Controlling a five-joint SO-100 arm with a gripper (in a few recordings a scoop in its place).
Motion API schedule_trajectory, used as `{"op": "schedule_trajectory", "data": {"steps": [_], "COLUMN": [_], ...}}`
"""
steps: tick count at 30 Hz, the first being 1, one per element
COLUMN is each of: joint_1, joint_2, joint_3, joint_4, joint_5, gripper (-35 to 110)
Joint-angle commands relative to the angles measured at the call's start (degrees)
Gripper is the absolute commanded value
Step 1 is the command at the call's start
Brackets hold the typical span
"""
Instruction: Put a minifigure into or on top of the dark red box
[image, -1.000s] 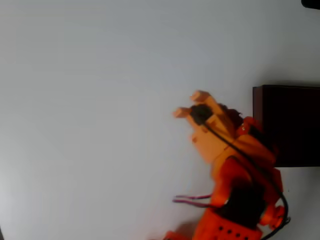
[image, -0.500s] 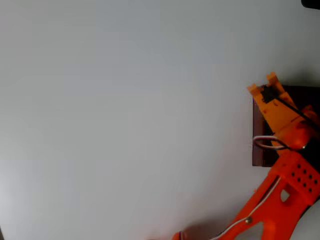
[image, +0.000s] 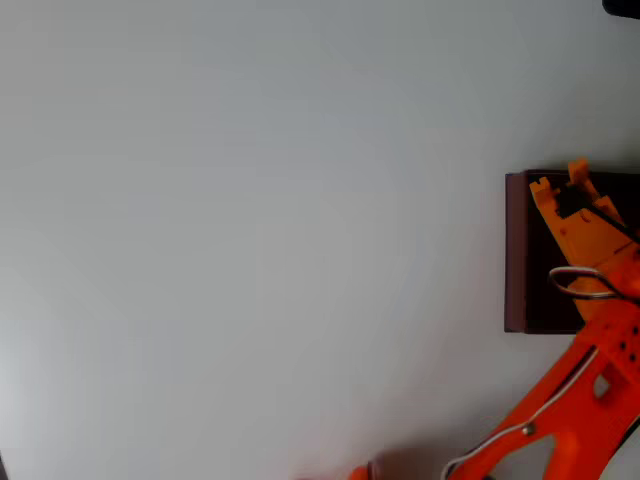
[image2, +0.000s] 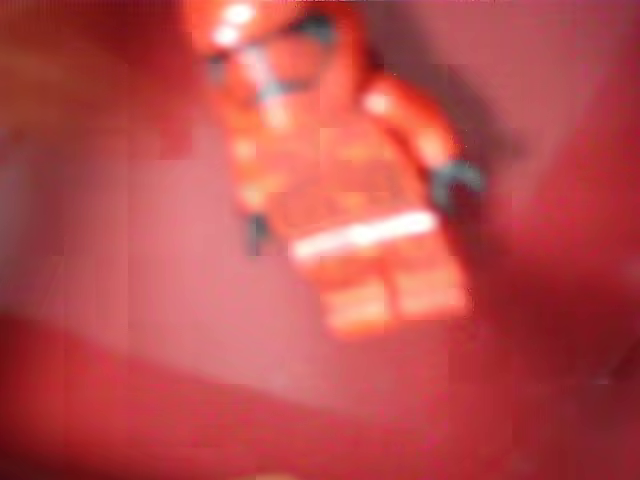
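Where seen from overhead, orange claw (image: 560, 183) is poised over dark red box (image: 516, 250) at right edge of white worktop (image: 250, 230); fingers slightly parted, nothing gripped. Minifigure (image2: 340, 190) seen blurred against red surface in wrist view.

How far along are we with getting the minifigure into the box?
Carry looks done: overhead, the gripper hangs over the box. The blurry wrist view shows the minifigure against red surfaces, likely the box's inside. It is released. Left: withdraw the arm.
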Motion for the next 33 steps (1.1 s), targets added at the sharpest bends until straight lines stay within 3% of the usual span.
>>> {"op": "schedule_trajectory", "data": {"steps": [1,8,22,33], "joint_1": [-3.34,-13.18,-42.28,-56.51], "joint_2": [12.30,37.18,97.73,114.70], "joint_3": [5.10,23.55,62.05,74.79], "joint_4": [0.79,0.09,0.44,5.10], "joint_5": [-2.29,-3.52,7.65,2.46], "gripper": [18,16,15,6]}}
